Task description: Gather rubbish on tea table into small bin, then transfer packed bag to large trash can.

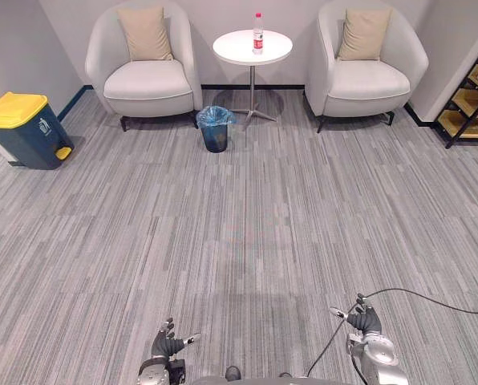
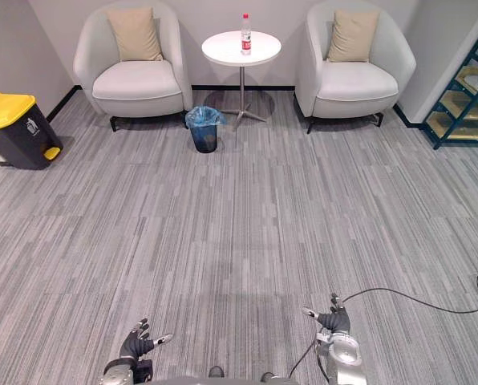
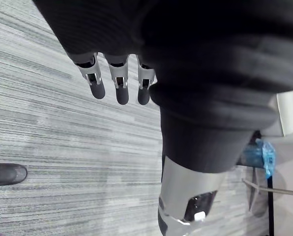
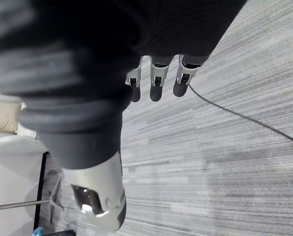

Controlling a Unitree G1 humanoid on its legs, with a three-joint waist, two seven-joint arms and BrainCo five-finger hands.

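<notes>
The left hand [image 1: 168,346] and right hand [image 1: 366,322] hang low over the carpet [image 1: 247,233], fingers loosely spread, holding and touching nothing. The grey striped floor runs to the far wall, where a round white table [image 1: 237,50] stands between two armchairs [image 1: 147,80]. The bottle [image 1: 258,32] stands on it, cap up, long axis vertical. The blue-bagged bin [image 1: 216,132] sits just beside the table's foot. The yellow-lidded trash can [image 1: 22,132] stands far left, by the wall.

At the far wall the tea table [image 1: 253,48], bottle [image 1: 257,33] upright on it, left armchair [image 1: 145,76] and right armchair [image 1: 370,72] flanking it, small bin [image 1: 216,128] on the floor just before the table, large trash can [image 1: 26,128] well left by the wall, shelf [image 1: 471,100] far right.
</notes>
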